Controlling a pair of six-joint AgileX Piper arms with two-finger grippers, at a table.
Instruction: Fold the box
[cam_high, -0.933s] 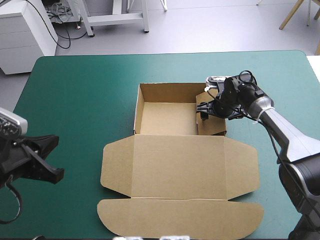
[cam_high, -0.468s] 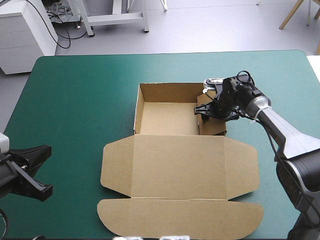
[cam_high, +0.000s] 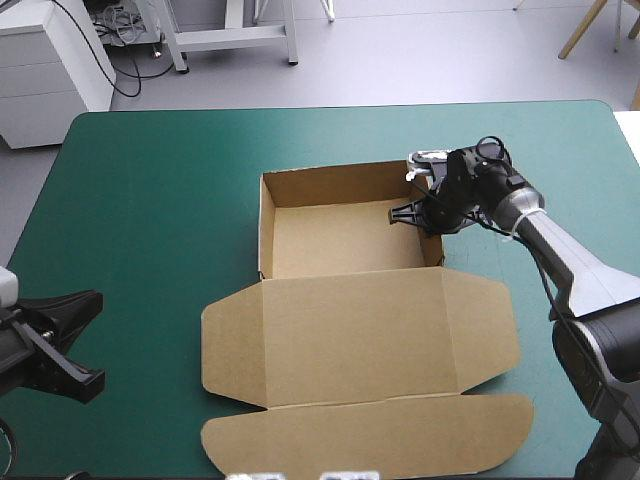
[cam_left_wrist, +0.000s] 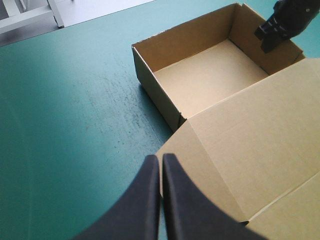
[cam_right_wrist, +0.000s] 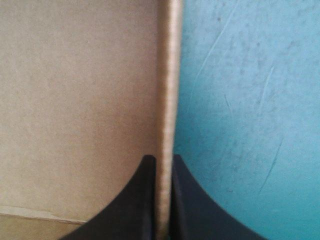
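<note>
Box (cam_high: 340, 240) of brown board sits at the middle of the teal-green counter (cam_high: 150, 190), formed into an open tray with all four walls raised. Its lid (cam_high: 360, 335) lies flat toward the counter's near edge, side flaps spread out. Right end effector (cam_high: 424, 214) pinches the tray's right wall (cam_right_wrist: 168, 75), one black finger inside and one outside, nearly closed on the board. Left end effector (cam_left_wrist: 161, 159) is at the near left of the counter, left of the lid and apart from it, fingers pressed together, gripping nothing.
</note>
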